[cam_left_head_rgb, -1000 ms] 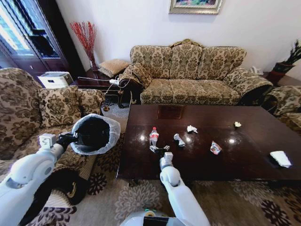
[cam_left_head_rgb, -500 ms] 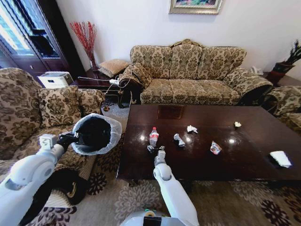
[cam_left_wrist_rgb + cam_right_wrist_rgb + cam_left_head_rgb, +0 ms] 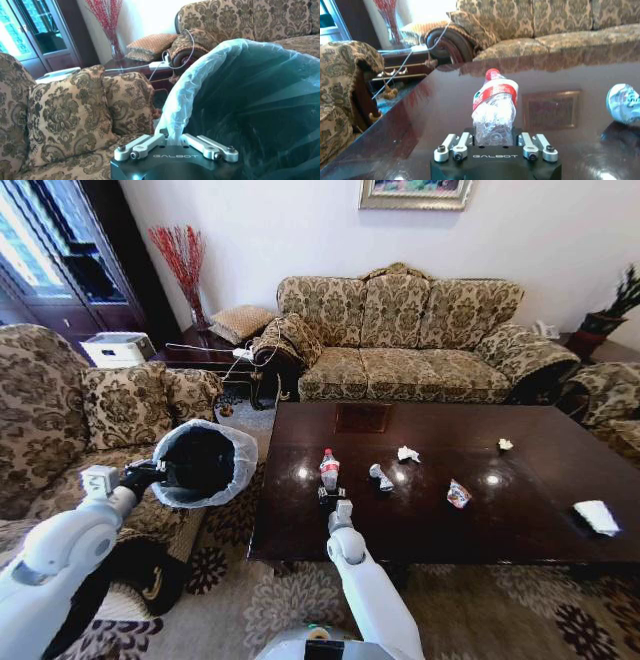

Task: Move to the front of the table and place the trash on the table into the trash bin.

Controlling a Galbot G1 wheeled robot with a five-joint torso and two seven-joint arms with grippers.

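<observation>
The trash bin, black with a white bag over its rim, hangs tilted beside the table's left end. My left gripper is shut on its rim. On the dark table a clear bottle with a red cap lies on its side near the front left. My right gripper is closing around the base of the bottle. More trash lies further right: a silvery wrapper, a white wad, another wrapper and a small wad.
An armchair stands at the left behind the bin and a long sofa stands behind the table. A white paper lies near the table's right end. A side table with cables fills the back left corner.
My right gripper has moved forward and a little left across the table's front edge, and is now closing around the base of the bottle. The left arm and bin have stayed put.
</observation>
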